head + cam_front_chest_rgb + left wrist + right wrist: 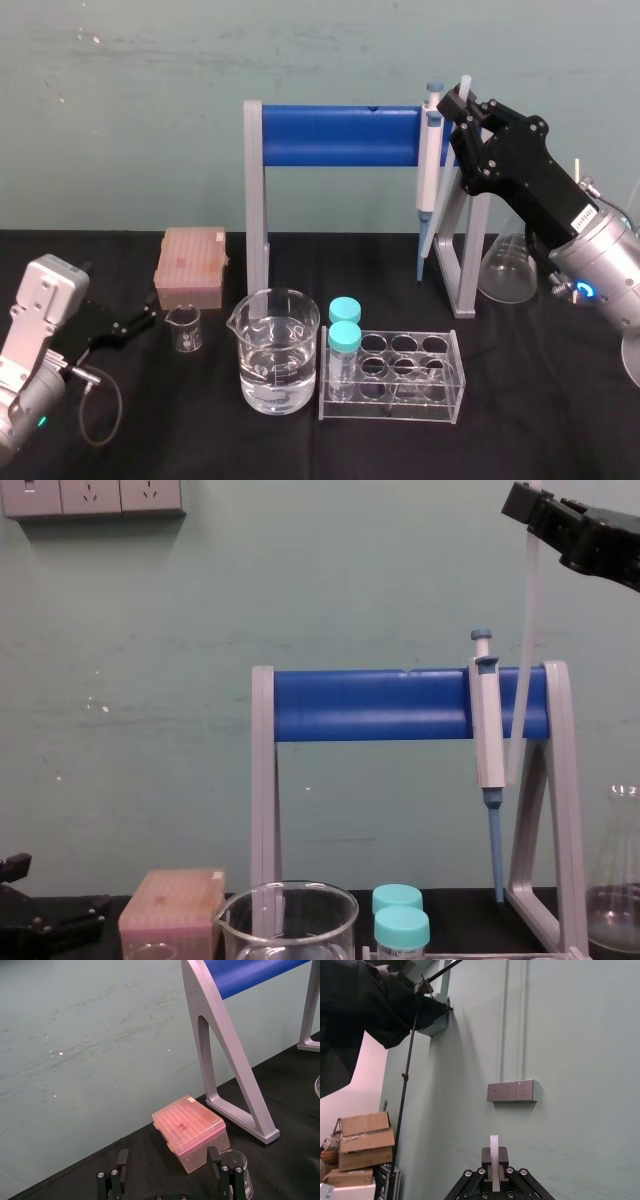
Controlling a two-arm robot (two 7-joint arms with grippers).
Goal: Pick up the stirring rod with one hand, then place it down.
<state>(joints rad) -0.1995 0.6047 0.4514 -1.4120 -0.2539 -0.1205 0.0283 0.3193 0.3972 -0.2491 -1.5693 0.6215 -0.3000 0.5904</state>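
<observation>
Chest view, right gripper (540, 520): raised high, fingers clamped on the top of the stirring rod (526, 630).
Chest view, stirring rod: hangs down from the fingers at a slight tilt, clear of the table.
Chest view, pipette (487, 730): below the right gripper, just beside the rod, hung on the stand's blue bar (370, 705).
Head view, right gripper (462, 103): tips just right of the pipette's top.
Head view, left gripper (140, 322): low at the table, with the small beaker (184, 328) just past its tips.
Left wrist view, left gripper (167, 1152): fingers spread apart and holding nothing, the pink tip box (190, 1130) just ahead.
Right wrist view, rod end (494, 1147): pokes out past the closed fingers.
</observation>
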